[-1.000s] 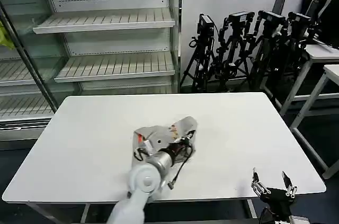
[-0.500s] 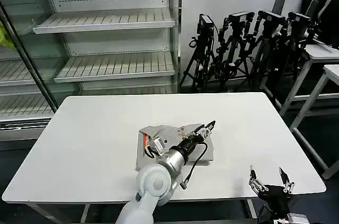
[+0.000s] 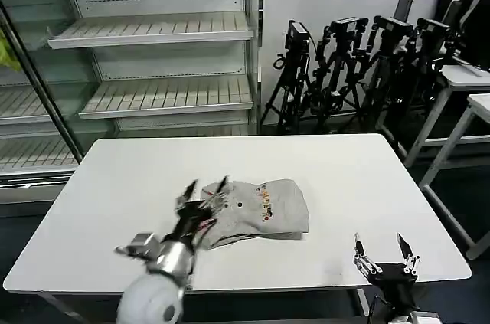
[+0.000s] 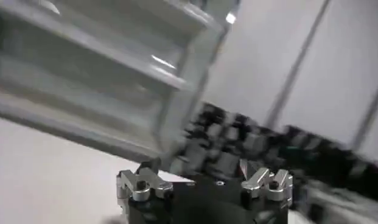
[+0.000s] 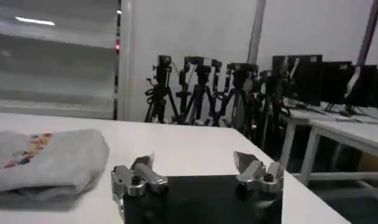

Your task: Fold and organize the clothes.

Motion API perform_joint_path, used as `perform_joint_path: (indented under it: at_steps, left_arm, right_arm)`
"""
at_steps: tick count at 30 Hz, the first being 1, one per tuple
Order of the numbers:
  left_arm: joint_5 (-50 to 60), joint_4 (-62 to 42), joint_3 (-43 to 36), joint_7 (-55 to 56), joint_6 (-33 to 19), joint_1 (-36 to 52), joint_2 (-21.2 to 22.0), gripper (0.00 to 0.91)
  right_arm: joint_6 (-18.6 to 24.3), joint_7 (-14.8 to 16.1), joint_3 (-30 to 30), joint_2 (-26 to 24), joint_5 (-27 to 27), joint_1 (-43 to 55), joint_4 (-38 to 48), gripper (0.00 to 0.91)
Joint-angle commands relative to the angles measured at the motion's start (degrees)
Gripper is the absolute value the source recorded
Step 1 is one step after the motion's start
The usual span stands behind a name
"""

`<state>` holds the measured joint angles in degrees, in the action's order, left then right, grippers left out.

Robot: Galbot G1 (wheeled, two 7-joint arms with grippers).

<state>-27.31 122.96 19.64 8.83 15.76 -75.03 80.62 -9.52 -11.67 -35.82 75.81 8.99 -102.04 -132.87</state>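
At the lower right of the head view, the right gripper [image 3: 380, 253] sits just past the near edge of the white tabletop [image 3: 115, 186], its fingers [image 3: 360, 255] spread open with nothing between them. In the right wrist view those same open fingers [image 5: 137, 173] frame bare tabletop [image 5: 195, 152], with the T-shirt [image 5: 45, 158] lying off to one side.

At the lower left of the head view, the left gripper [image 3: 205, 190] is raised over the tabletop at the left edge of the grey T-shirt [image 3: 260, 205], fingers open and holding nothing.

The T-shirt lies folded into a compact bundle near the middle of the frame, slightly toward the near edge, its small multicoloured print [image 3: 266, 201] facing up.

Farther off, in the upper left, stands a shelving unit [image 3: 153, 33], and in the upper right a row of black tripods [image 3: 352, 71].
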Motion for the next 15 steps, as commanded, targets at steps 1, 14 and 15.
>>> perform_joint_path:
  at_steps: [1,14,15]
  left_arm:
    - [24.68,7.35,9.40,-1.63,-11.87,-20.38,-1.96,0.907]
    - [25.48,6.36,7.49,-2.69,-11.70,-20.47,-0.68,0.907]
    - [25.37,6.50,7.45,-2.75,-11.72,-20.95,-0.58,0.907]
  right_arm:
    - [3.56,-0.21,2.11,0.74,-1.49,2.04,1.58,0.907]
    - [3.80,0.91,2.59,0.77,-1.49,2.12,1.81,0.907]
    - [3.84,0.89,2.60,1.03,-1.48,1.88,1.49,0.907]
